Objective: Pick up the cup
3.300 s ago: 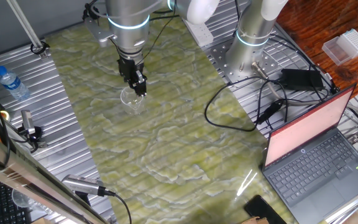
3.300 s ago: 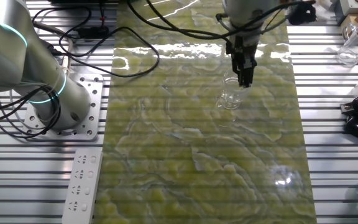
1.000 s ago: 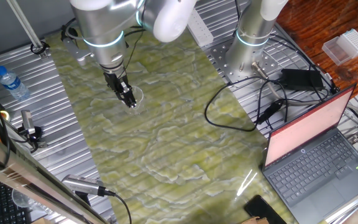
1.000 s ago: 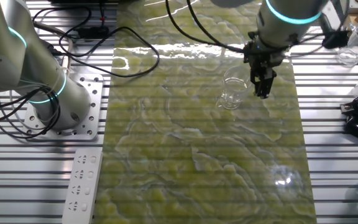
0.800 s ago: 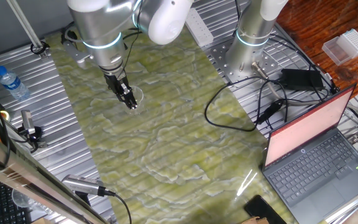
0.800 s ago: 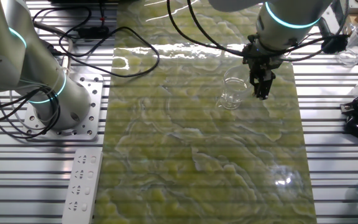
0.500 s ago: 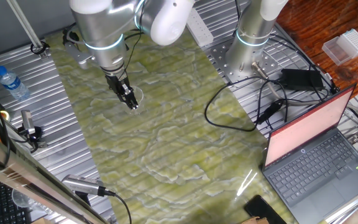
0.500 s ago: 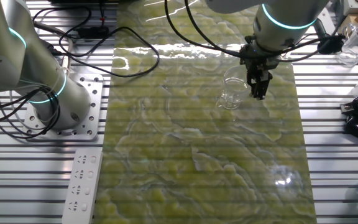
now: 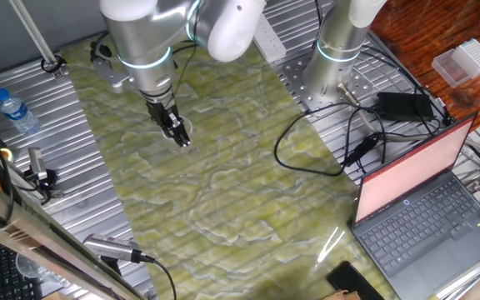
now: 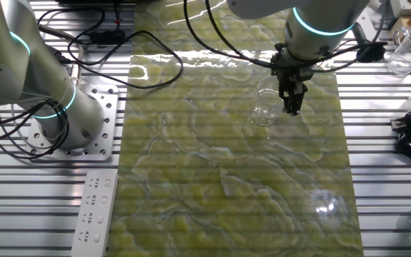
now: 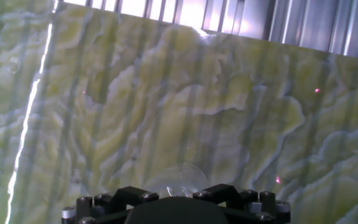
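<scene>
The cup (image 10: 265, 107) is small, clear and nearly colourless. It stands upright on the green marbled mat (image 10: 227, 185). My gripper (image 10: 291, 106) points down right beside the cup's right side in this view, its tips well above the mat. In the one fixed view the gripper (image 9: 178, 136) stands in front of the cup (image 9: 185, 127) and hides most of it. In the hand view only the cup's curved rim (image 11: 180, 176) shows at the bottom edge, just above the dark gripper body. The fingertips are hidden there, and the fingers look narrow in the fixed views.
A clear water bottle with a blue cap (image 9: 15, 110) lies on the metal table at the left. A second robot base (image 9: 332, 75), cables and an open laptop (image 9: 427, 196) are at the right. A power strip (image 10: 95, 210) lies beside the mat.
Over the last second the gripper has shifted sideways a little toward the cup. The cup has not moved.
</scene>
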